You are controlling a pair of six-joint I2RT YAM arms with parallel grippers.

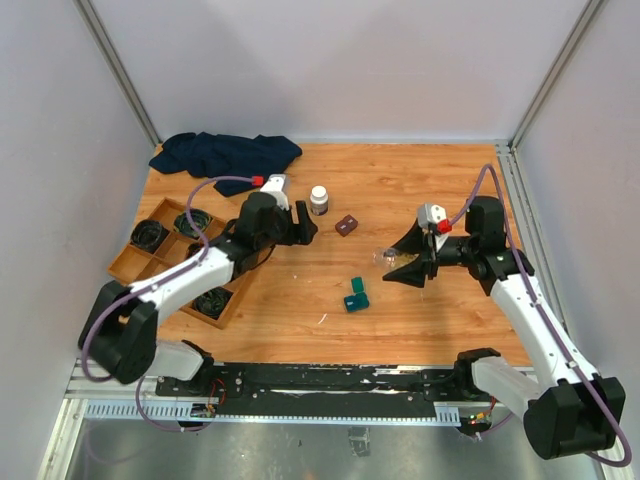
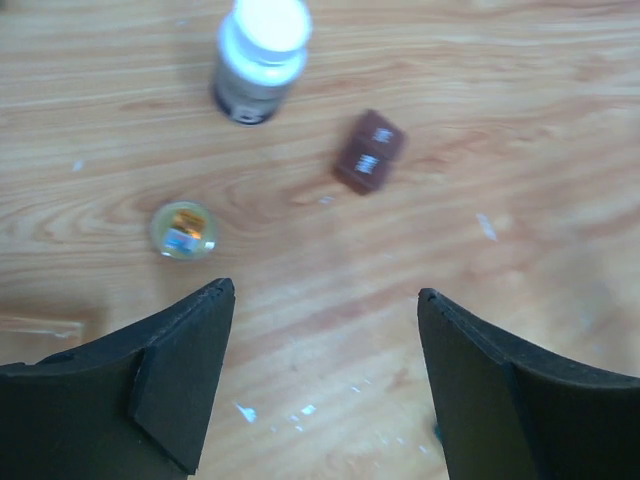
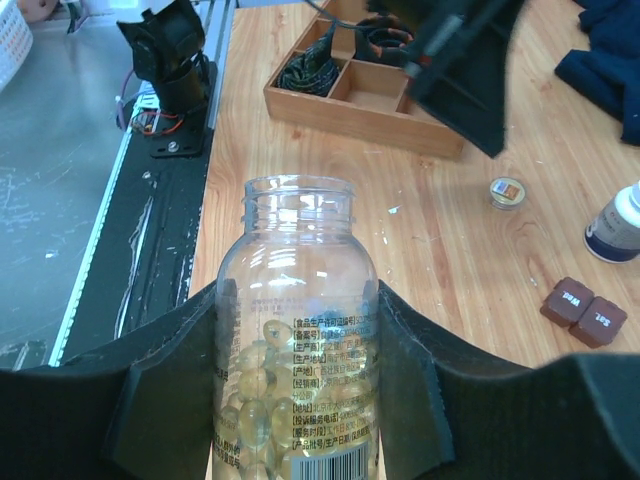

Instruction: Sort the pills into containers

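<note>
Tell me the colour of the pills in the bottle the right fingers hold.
Pale yellow; the pills inside the clear bottle show best in the right wrist view.

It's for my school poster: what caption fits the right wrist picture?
The right gripper clasps an uncapped clear bottle of yellow pills, wooden table beyond.

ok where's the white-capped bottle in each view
top external: white-capped bottle stands on the table, upper centre of the picture.
left wrist: top of the frame, left of centre.
right wrist: right edge, mid-height, partly cut off, far right of the clear pill bottle.
shared landmark: the brown case lies close by the bottle in every view.
</note>
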